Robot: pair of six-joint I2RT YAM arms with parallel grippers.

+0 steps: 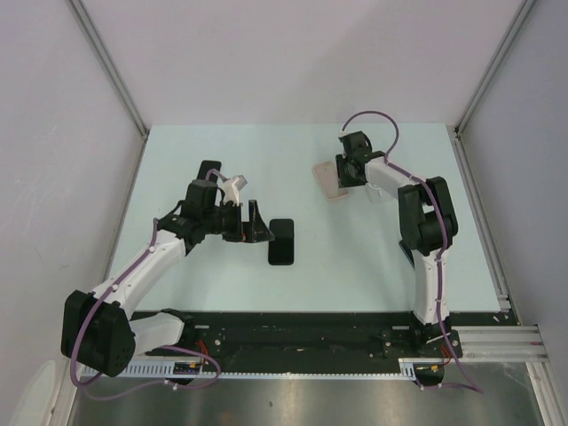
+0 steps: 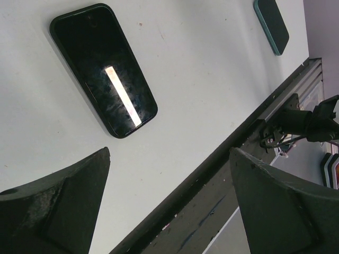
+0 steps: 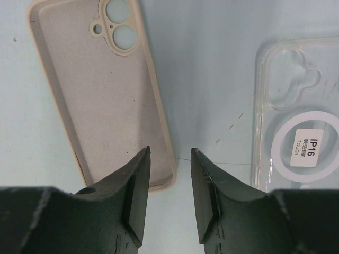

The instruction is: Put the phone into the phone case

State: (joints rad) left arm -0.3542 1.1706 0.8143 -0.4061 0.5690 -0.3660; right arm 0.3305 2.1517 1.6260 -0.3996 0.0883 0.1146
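From above, a black glossy smartphone (image 1: pixel 282 241) lies flat near the middle of the pale green table (image 1: pixel 390 257), its long side running toward the table's near edge. The left gripper (image 1: pixel 259 227) hovers just beside the phone's left edge without touching it. Toward the table's far right, the right gripper (image 1: pixel 343 177) hangs over a beige soft phone case (image 1: pixel 328 188). In the left wrist view, the phone lies screen up on the table, a strip of light reflected on its glass, and a teal phone case (image 2: pixel 271 24) lies well apart from it by the table's edge. The left fingers (image 2: pixel 58 206) stand wide apart with nothing between them. In the right wrist view, the beige case lies open side up on the table, camera cut-outs away from the gripper. A clear plastic phone case (image 3: pixel 296 116) with a round ring and a small label lies near it. The right fingers (image 3: pixel 135 196) are narrow, straddling the beige case's long rim at its near corner, and a gap shows on both sides.
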